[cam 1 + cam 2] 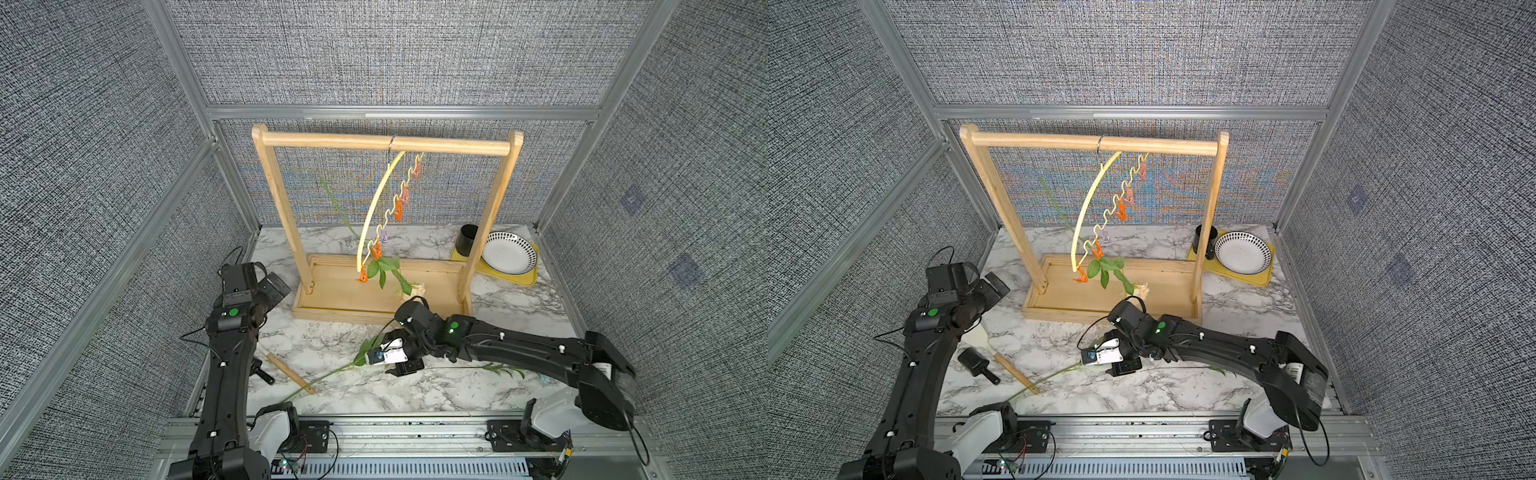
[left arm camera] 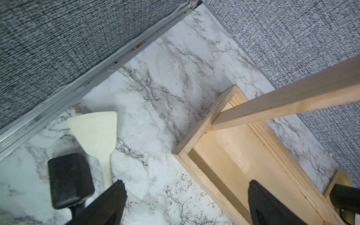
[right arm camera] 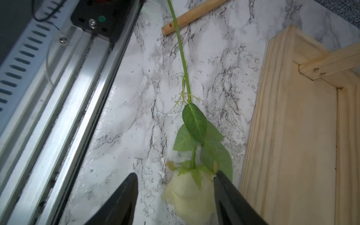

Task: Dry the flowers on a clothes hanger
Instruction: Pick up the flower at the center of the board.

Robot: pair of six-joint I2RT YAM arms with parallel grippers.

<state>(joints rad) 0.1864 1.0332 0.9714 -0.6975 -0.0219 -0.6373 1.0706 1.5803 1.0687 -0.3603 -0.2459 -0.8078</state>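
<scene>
Two black arms stretch from the near rail over the marble table toward the light-wood rack. I count three flowers, and two of them lie on the marble in front of the rack. One is the cream-white rose, whose long stem runs away from the rack's base and passes over the handle tip of the one spatula. The other is a thinner-stemmed flower, mostly under the right arm, so its bloom is hidden. One small black handled tool lies beside the spatula, too blurred to name better. In a top view the left arm covers most of both.

The right gripper hovers just in front of the rack's base, jaws parted above the white rose's head. Both fingers are still clear of it, so nothing is pinched. From above, the wrist hides that bloom. The left gripper hovers at the rack's base corner on its own side, spread wide and empty.

Inside the rack the one clothes hanger hangs by its hook from the top bar, turned almost edge-on, its low end near the base. I make out six clips: three orange, two pink and one purple, the upper ones small. A low orange one holds the peach rose head-down, its bloom partly behind the right arm.

Behind the rack's post on the right arm's side stand one black cup and one dotted bowl, both on one yellow tray. The post cuts across them.
</scene>
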